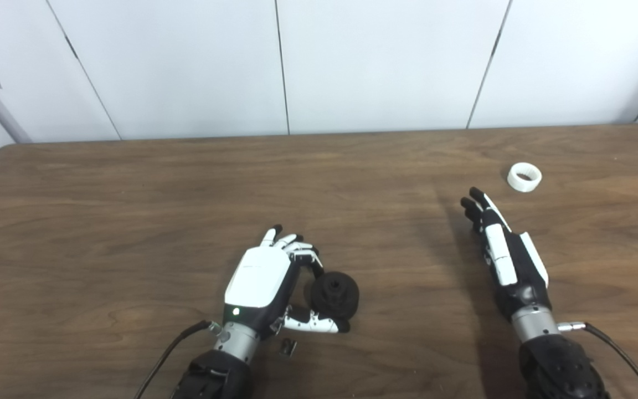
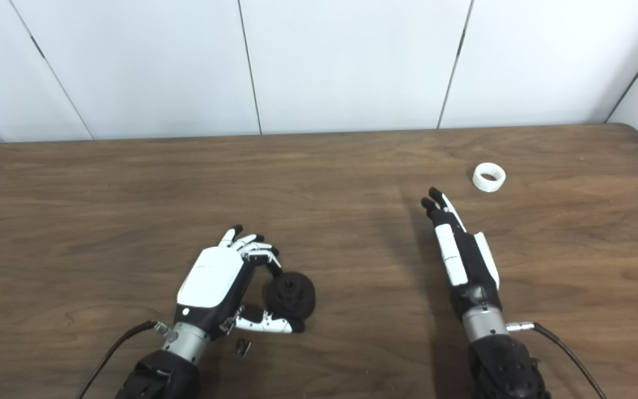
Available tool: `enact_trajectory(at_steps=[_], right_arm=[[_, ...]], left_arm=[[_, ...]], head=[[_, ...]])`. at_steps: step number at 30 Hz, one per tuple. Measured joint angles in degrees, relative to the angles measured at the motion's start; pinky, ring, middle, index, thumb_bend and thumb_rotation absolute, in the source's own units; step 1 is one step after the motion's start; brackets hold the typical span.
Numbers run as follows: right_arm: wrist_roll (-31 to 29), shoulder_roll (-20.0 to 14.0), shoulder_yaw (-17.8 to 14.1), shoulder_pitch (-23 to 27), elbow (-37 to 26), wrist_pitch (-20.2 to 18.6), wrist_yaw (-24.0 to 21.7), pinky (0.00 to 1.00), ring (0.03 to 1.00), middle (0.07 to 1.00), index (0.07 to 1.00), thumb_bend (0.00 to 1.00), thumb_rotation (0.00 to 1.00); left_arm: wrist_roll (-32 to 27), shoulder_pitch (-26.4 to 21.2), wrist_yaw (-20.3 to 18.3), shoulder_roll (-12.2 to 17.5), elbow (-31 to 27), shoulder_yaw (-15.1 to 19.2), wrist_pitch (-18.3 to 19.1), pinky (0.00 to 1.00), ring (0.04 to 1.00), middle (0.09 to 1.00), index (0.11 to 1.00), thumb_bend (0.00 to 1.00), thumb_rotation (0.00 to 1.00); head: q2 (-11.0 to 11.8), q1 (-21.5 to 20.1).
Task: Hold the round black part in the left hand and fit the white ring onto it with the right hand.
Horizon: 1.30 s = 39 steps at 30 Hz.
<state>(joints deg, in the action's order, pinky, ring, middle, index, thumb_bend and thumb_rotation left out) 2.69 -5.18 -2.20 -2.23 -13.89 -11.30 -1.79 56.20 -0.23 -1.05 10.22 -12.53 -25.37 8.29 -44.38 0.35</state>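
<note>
Left hand (image 1: 263,280) cups the black part (image 1: 334,295) lower center; right hand (image 1: 504,252) is spread wide, empty. White ring (image 1: 524,177), upper right, could easily skid across the desk (image 1: 130,221) if nudged.

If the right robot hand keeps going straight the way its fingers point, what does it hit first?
Probably nothing. The right robot hand points up and slightly left over the bare brown wooden table, so its line seems to pass left of the small white plastic ring, though depth is unclear.
</note>
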Motion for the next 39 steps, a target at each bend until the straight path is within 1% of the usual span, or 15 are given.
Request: enact_trajectory(at_steps=[3, 6, 8, 9, 10, 12, 13, 15, 19, 21, 23, 25, 29, 34, 39], right_arm=[[-0.11, -0.21, -0.03, 0.00, 0.01, 0.00, -0.14, 1.00, 0.951, 0.930, 0.957, 0.60, 1.00], [-0.20, -0.44, -0.04, 0.01, 0.00, 0.03, -0.17, 0.99, 0.954, 0.931, 0.956, 0.57, 0.99], [0.23, -0.67, -0.05, 0.04, -0.03, 0.06, -0.12, 0.93, 0.938, 0.914, 0.928, 0.56, 0.90], [0.83, -0.82, -0.08, 0.10, -0.04, 0.09, 0.03, 0.88, 0.911, 0.894, 0.903, 0.59, 0.82], [1.67, -0.90, -0.14, 0.18, -0.09, 0.11, 0.37, 0.86, 0.895, 0.884, 0.892, 0.61, 0.78], [4.09, -0.89, -0.27, 0.34, -0.49, 0.10, 1.93, 0.86, 0.870, 0.866, 0.878, 0.65, 0.67], [5.58, -0.90, -0.37, 0.44, -0.99, 0.09, 2.71, 0.86, 0.864, 0.862, 0.873, 0.66, 0.61], [7.57, -0.99, -0.56, 0.81, -2.19, 0.05, 3.87, 0.85, 0.857, 0.851, 0.863, 0.68, 0.53], [11.50, -2.11, -1.46, 2.56, -4.25, -1.42, 4.69, 0.83, 0.848, 0.833, 0.832, 0.73, 0.43], [12.47, -3.02, -2.29, 4.02, -4.47, -2.35, 4.84, 0.81, 0.845, 0.833, 0.812, 0.75, 0.40], [12.76, -4.27, -3.05, 5.25, -4.96, -3.22, 4.72, 0.83, 0.854, 0.838, 0.796, 0.76, 0.37], [13.88, -5.92, -3.64, 6.34, -6.03, -4.28, 4.53, 0.87, 0.863, 0.834, 0.767, 0.77, 0.38], [16.04, -8.78, -4.70, 8.13, -7.03, -6.57, 4.29, 0.90, 0.878, 0.837, 0.734, 0.78, 0.36], [19.63, -11.16, -4.62, 9.52, -6.94, -8.16, 3.91, 0.87, 0.875, 0.846, 0.721, 0.81, 0.33], [23.51, -16.19, -4.21, 13.03, -4.28, -8.93, 2.73, 0.89, 0.902, 0.880, 0.712, 0.81, 0.32]], left_arm=[[-0.01, 0.00, 0.00, -0.03, 0.14, 0.19, -0.03, 1.00, 0.877, 0.763, 0.482, 0.52, 0.06], [-0.05, 0.00, 0.00, -0.04, 0.33, 0.36, -0.11, 1.00, 0.878, 0.765, 0.483, 0.52, 0.06], [-0.14, 0.00, 0.01, -0.05, 0.43, 0.45, -0.24, 1.00, 0.879, 0.765, 0.483, 0.52, 0.06], [-0.19, 0.00, 0.02, -0.04, 0.48, 0.50, -0.33, 1.00, 0.878, 0.765, 0.483, 0.52, 0.06], [-0.22, 0.00, 0.02, -0.04, 0.51, 0.55, -0.42, 1.00, 0.877, 0.764, 0.483, 0.52, 0.06], [-0.23, 0.01, 0.02, -0.03, 0.54, 0.63, -0.55, 1.00, 0.875, 0.764, 0.482, 0.52, 0.06], [-0.24, 0.01, 0.03, -0.03, 0.56, 0.67, -0.62, 1.00, 0.872, 0.763, 0.482, 0.52, 0.06], [-0.25, 0.06, 0.14, 0.00, 0.64, 0.76, -0.80, 1.00, 0.867, 0.760, 0.482, 0.52, 0.06], [-0.33, 0.24, 1.07, 0.00, 1.64, 1.06, -2.14, 1.00, 0.869, 0.758, 0.482, 0.52, 0.06], [-0.40, 0.35, 1.14, -0.02, 1.76, 1.27, -2.46, 1.00, 0.870, 0.758, 0.482, 0.52, 0.06], [-0.57, 0.45, 1.14, -0.04, 1.80, 1.45, -2.58, 1.00, 0.872, 0.759, 0.482, 0.52, 0.05], [-0.88, 0.56, 1.14, -0.04, 1.87, 1.73, -2.65, 1.00, 0.870, 0.758, 0.482, 0.52, 0.05], [-1.28, 0.72, 1.51, -0.01, 2.26, 2.24, -3.57, 1.00, 0.869, 0.755, 0.482, 0.52, 0.05], [-1.42, 1.01, 2.35, 0.30, 2.60, 2.78, -4.80, 1.00, 0.865, 0.752, 0.482, 0.52, 0.06], [-2.34, 1.36, 2.38, 1.12, 2.60, 3.36, -5.94, 1.00, 0.862, 0.751, 0.482, 0.52, 0.06]], head=[[0.09, -0.44], [0.09, -1.14], [0.18, -1.41], [0.18, -1.41], [0.18, -1.75], [0.26, -2.46], [0.18, -3.68], [0.26, -4.04], [0.35, -6.50], [0.53, -7.03], [0.61, -8.17], [0.70, -9.57], [0.62, -11.77], [0.70, -14.58], [0.88, -16.52]])
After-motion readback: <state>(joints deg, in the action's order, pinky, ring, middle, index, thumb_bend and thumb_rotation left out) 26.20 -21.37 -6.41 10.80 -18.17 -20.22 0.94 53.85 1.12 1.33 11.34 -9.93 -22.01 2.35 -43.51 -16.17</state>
